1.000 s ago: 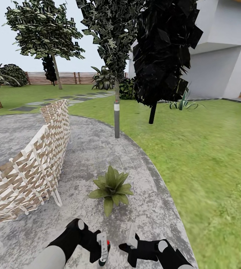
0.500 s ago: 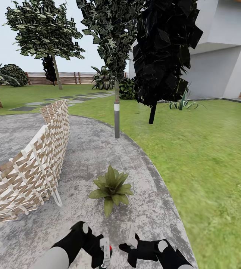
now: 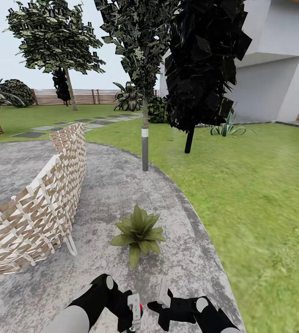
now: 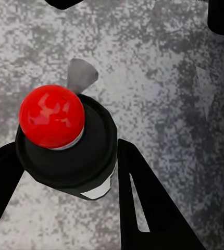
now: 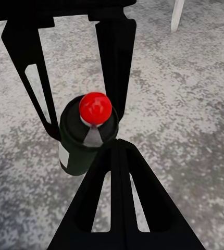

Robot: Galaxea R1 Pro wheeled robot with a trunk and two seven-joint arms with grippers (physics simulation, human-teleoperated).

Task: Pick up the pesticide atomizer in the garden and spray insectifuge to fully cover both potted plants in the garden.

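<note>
Woven tan-and-white lattice is curving along the far left of the paved patio [image 3: 24,166], where the wicker screen [image 3: 38,208] is walling off that side of our working ground. Just inside it, we are holding the pesticide atomizer [image 4: 70,143] in the left gripper [image 3: 130,315], jaws clamped on either side of its dark body, with the red knob on its cap [image 5: 95,108] pointing up at the wrist camera. The bottle is hanging low over the grey stone, close in front of our trunk, and we judge it is being kept upright there so the nozzle can be swung toward the leaves. Ahead, between the two arms and a little farther out, one potted plant [image 3: 138,233] is sitting on the paving, its green rosette spreading well apart from the screen and from the patio's curved edge. To the right, the right gripper [image 3: 164,298] is pointing in toward the bottle; its dark fingers are converging to a tip just beside the cap, so we read the jaws as closed on nothing. Farther right, the stone is giving way to open lawn [image 3: 260,208], leaving us free room on that side to circle the plant, while the screen is likely limiting any approach from the left.
</note>
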